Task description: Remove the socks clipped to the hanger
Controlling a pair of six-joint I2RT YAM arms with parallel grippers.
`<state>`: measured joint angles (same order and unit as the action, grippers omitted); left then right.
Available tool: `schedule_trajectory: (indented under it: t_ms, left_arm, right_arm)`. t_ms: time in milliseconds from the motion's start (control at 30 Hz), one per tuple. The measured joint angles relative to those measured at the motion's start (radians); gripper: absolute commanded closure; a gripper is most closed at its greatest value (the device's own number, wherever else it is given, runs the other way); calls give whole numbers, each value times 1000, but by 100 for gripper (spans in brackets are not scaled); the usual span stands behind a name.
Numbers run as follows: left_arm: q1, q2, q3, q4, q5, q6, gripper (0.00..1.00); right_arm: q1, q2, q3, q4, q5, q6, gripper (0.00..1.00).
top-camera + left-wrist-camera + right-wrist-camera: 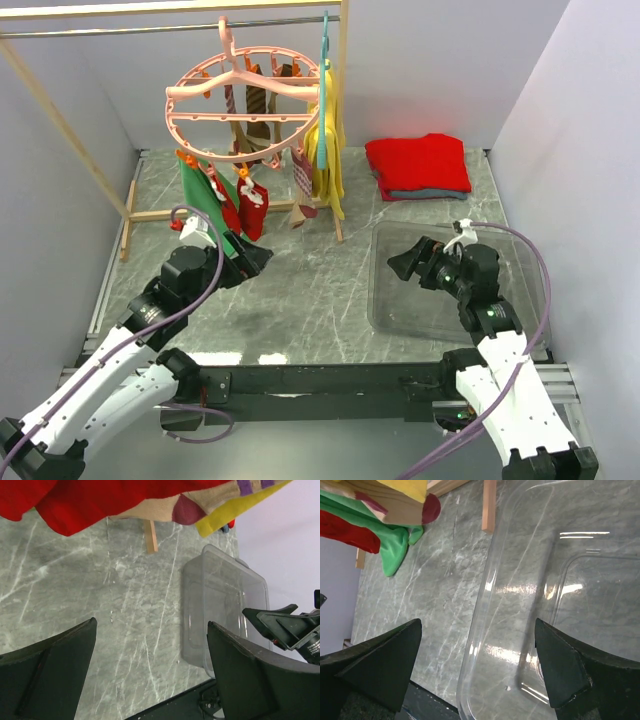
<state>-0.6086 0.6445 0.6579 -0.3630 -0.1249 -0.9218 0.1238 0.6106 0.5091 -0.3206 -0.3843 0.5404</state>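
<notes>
Top external view, clear bin [395, 305] beneath right hand [408, 260], jaws apart, left hand [255, 262] likewise agape near socks [252, 205]

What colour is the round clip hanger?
The hanger is salmon pink; the top external view shows it best.

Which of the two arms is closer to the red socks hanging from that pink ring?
Left. The left gripper is open right by the lower ends of the red socks. The right gripper is farther off, over the clear bin.
</notes>
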Motion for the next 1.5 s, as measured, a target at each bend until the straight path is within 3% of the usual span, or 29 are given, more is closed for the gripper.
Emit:
schedule_trajectory:
  t_ms: [367, 633, 933, 1200, 1500]
  left_arm:
    - [0, 24, 0, 7, 82, 23, 4]
    - [0, 56, 14, -2, 118, 50, 3]
    - [0, 48, 114, -56, 113, 80, 3]
    - [0, -12, 130, -77, 110, 87, 1]
    - [0, -20, 223, -99, 121, 100, 3]
  right_arm:
    - [16, 11, 0, 79, -92, -8, 0]
    - [323, 251, 182, 122, 90, -49, 0]
    - [491, 499, 305, 254, 299, -70, 0]
    - [543, 659, 404, 451, 344, -142, 16]
    - [580, 765, 399, 758, 337, -177, 21]
